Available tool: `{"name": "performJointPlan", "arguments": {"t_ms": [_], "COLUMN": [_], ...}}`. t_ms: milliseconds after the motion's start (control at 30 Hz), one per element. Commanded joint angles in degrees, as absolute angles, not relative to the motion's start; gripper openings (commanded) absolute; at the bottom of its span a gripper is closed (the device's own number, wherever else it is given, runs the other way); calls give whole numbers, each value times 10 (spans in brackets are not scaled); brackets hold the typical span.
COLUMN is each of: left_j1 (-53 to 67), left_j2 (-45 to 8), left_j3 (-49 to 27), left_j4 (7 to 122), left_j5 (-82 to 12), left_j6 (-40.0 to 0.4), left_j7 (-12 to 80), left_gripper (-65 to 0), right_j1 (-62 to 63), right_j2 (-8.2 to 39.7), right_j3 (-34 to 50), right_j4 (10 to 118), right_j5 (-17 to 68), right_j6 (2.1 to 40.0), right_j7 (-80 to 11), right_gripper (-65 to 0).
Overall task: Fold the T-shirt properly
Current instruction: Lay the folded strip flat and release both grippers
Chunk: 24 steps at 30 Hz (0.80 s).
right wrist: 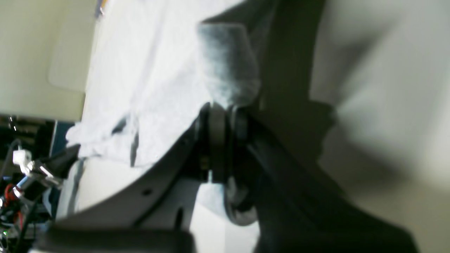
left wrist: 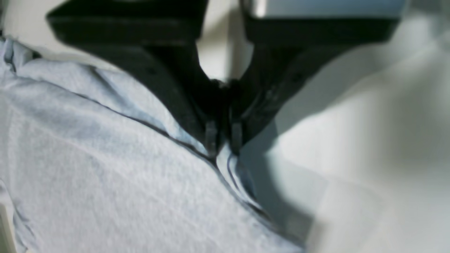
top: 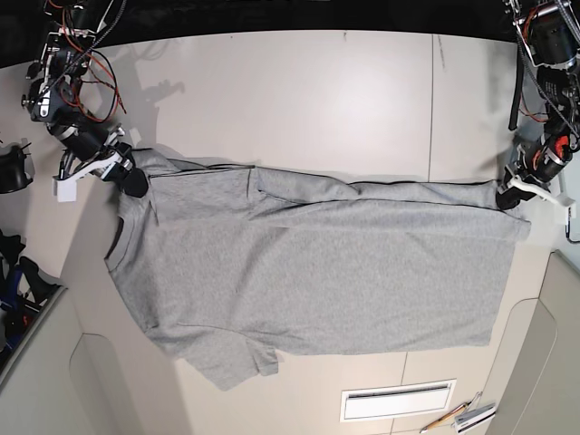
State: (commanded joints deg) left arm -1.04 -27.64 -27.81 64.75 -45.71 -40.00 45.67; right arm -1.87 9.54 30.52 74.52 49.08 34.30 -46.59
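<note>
Both tools pinched tight on cloth: left tool [left wrist: 222,140] has the hem corner of the heather-grey short-sleeved cotton T-shirt [top: 317,272], right tool [right wrist: 225,140] has a bunched fold at the shoulder end. Shirt lies flat on the pale beige desk [top: 299,100], plain side up, long axis running across the base view, ribbed neck toward the right tool, hem toward the left one. Top edge is folded over in a narrow strip. Wrist views are blurry; fingertips partly buried in fabric.
</note>
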Motion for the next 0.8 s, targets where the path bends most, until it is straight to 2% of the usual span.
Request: {"name": "performJointPlan", "arguments": {"t_ms": [133, 400, 800], "left_j1": [16, 122, 281], "left_j2": [-276, -277, -276], "left_j3": [-325, -327, -331], "left_j4": [732, 861, 959], "left_j5": [-492, -495, -495], "left_j6": [-400, -400, -400], "left_j7": [509, 526, 541], "left_gripper": [-650, -650, -650], "right_j1": [-69, -157, -237], "right_j2": [129, 197, 231], "right_j3": [306, 306, 345], "right_j4": [807, 896, 913], "right_j5": [508, 530, 553], "right_j6": [343, 343, 343], "right_j7": [-468, -479, -484], "right_gripper": [-650, -650, -650]}}
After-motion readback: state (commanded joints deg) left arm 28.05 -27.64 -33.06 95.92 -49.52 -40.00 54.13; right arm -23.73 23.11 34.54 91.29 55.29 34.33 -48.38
